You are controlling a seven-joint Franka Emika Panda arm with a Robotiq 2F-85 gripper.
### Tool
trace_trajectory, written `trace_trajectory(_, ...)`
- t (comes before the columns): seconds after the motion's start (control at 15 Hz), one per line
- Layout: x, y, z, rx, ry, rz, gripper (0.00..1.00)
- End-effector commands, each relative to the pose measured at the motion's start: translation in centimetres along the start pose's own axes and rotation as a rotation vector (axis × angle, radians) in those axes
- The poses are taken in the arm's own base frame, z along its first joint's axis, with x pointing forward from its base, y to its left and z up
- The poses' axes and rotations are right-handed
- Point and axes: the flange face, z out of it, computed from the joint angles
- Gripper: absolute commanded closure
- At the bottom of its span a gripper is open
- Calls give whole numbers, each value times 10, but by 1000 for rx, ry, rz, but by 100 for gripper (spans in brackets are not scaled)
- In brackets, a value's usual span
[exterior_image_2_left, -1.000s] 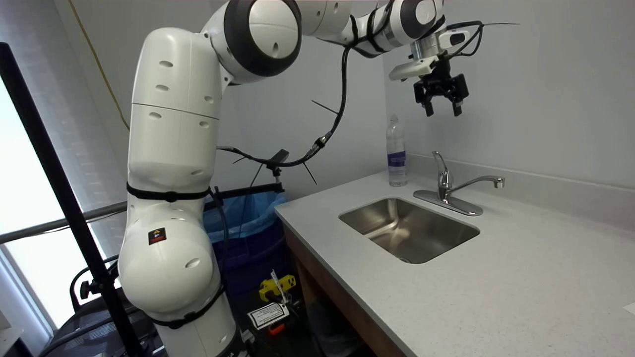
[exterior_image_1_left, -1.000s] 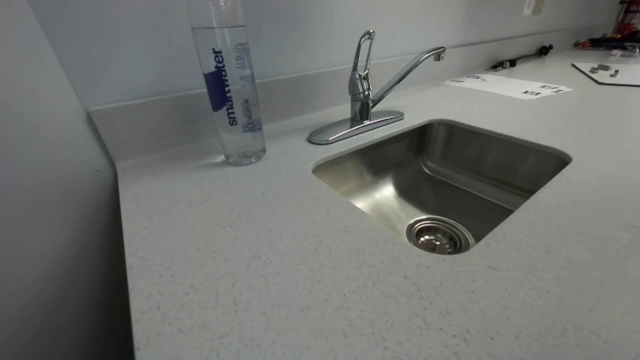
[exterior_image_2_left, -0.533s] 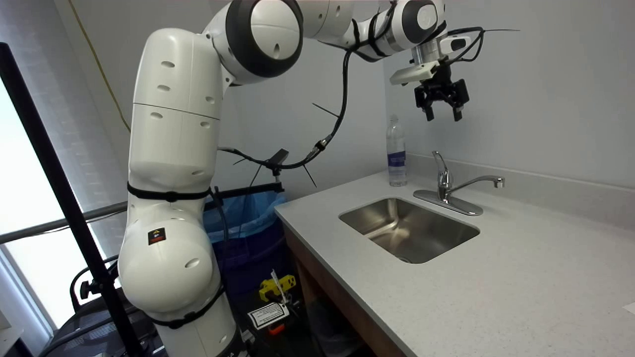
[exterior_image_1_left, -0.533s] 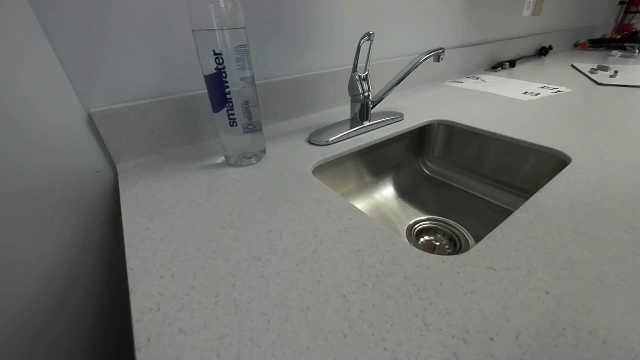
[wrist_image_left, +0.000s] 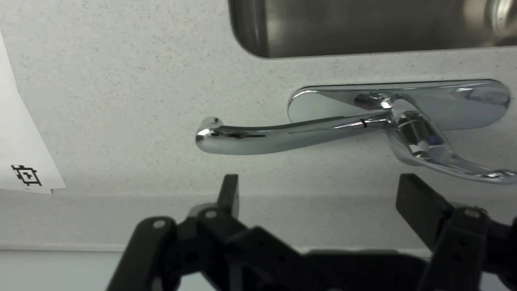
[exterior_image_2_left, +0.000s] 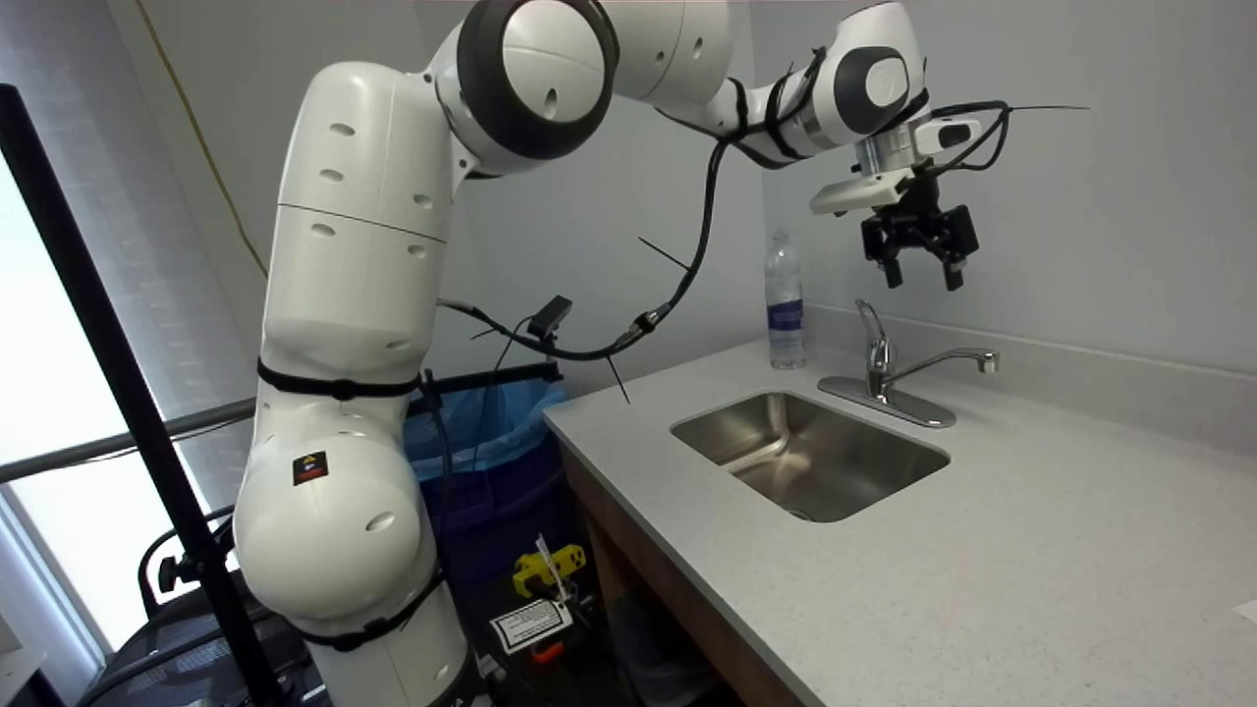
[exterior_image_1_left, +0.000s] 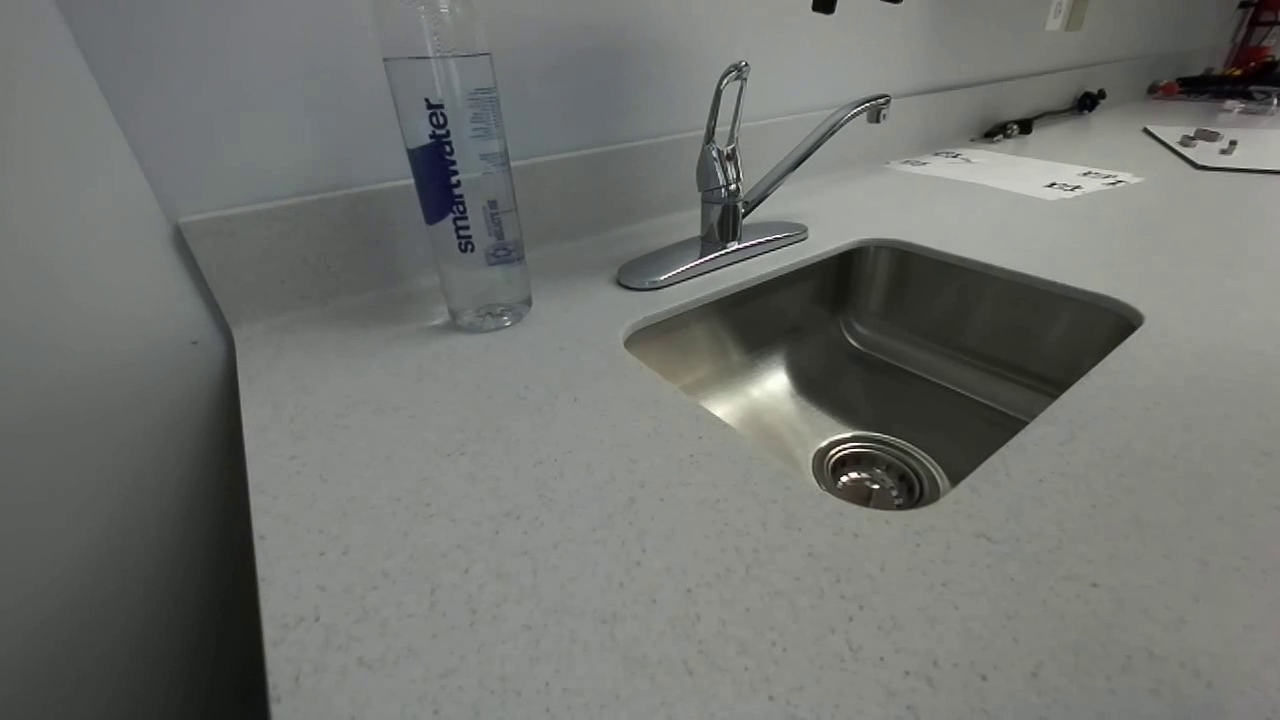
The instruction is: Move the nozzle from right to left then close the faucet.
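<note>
Nozzle [wrist_image_left: 274,140], we count one, on one faucet [exterior_image_1_left: 720,215], one sink [exterior_image_2_left: 815,462], one bottle [exterior_image_1_left: 460,190], one gripper [exterior_image_2_left: 923,281] lower than a second ago, its two fingers [wrist_image_left: 422,208] apart

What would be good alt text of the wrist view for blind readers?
A chrome single-lever faucet, seen from above, points its long, thin chrome spout left; an open, black two-fingered gripper, not touching it, shows along the bottom. A grey metal sink is partly visible at top right, white printed paper at left.
</note>
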Motion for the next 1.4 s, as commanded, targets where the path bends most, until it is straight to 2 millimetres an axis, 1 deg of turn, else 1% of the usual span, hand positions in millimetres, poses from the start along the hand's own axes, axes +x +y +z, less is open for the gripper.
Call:
trace_trajectory(0.0,5,28,25,-40,19,21,0)
trace_trajectory(0.2,10,48,44,-74,23,47,0)
trace_trajectory(0.33,14,58,53,-92,27,59,0)
trace_trajectory(0.67,18,74,77,-129,39,75,0)
trace_trajectory(0.8,21,76,84,-138,50,76,0)
trace_trajectory(1.0,26,74,93,-146,71,83,0)
trace_trajectory(1.33,32,69,100,-142,94,96,0)
